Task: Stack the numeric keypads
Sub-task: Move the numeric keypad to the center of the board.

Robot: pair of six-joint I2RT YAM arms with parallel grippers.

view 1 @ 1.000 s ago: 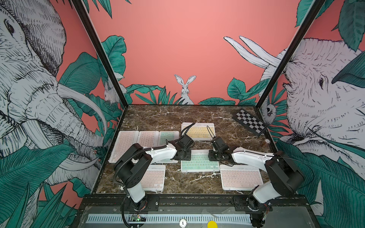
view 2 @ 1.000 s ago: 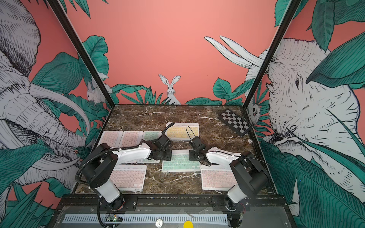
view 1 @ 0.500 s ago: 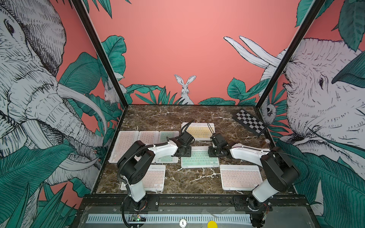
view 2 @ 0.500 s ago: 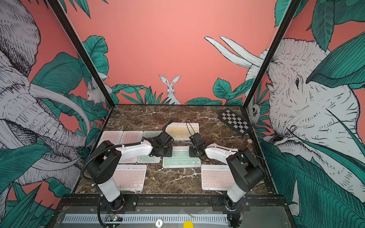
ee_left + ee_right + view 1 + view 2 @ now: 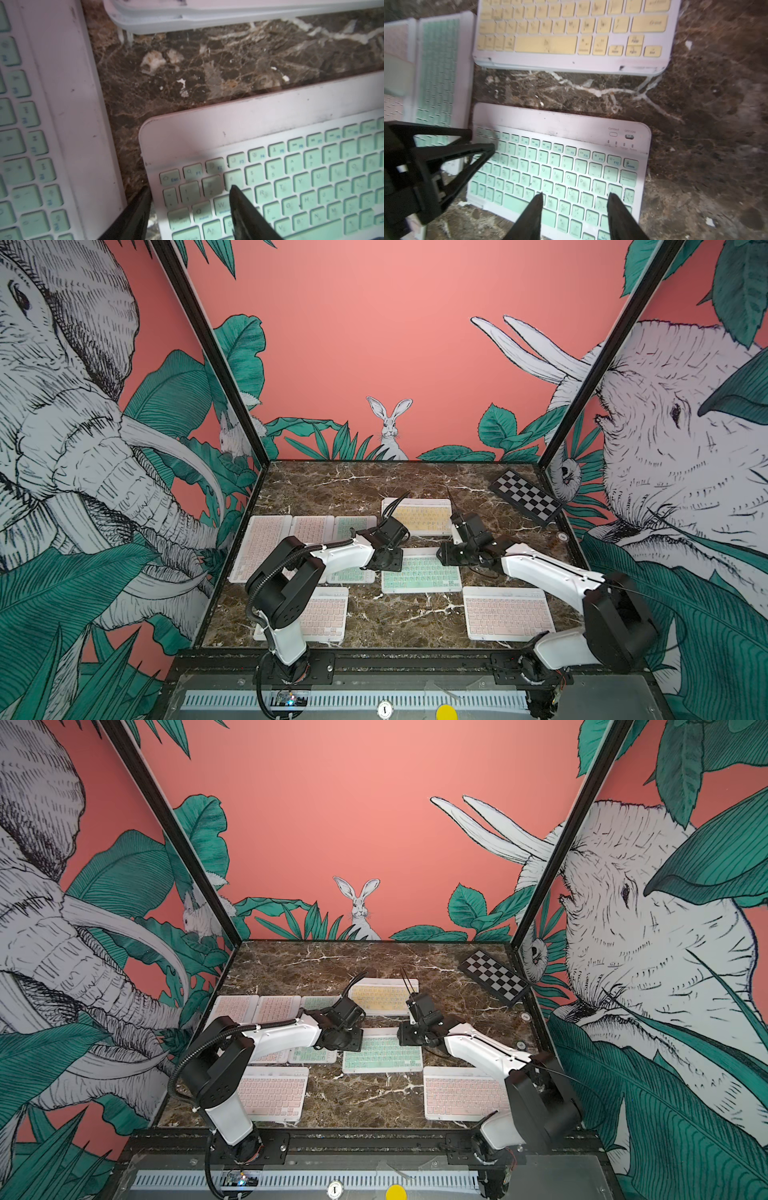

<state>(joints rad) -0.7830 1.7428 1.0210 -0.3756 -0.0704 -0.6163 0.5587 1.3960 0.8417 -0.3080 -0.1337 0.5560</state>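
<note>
A mint-keyed keypad [image 5: 421,572] [image 5: 382,1054] lies flat mid-table, between my two grippers. My left gripper [image 5: 388,562] [image 5: 189,189] is open and straddles the keypad's left end. One finger [image 5: 143,199] is over the marble beside the edge, and the other [image 5: 236,197] rests over the keys. My right gripper [image 5: 445,558] [image 5: 575,195] is open above the keys near the right end, with nothing between its fingers. A yellow-keyed keypad [image 5: 417,516] [image 5: 571,31] lies just behind, with layered white edges under it.
Two pink-keyed keypads [image 5: 505,612] [image 5: 324,616] lie near the front edge. A row of pink and mint ones [image 5: 259,547] [image 5: 353,526] runs along the left side, under the left arm. A checkered board [image 5: 525,497] leans at the back right corner.
The mint-keyed keypad and both grippers have shifted slightly toward the back. The right gripper's jaws have widened.
</note>
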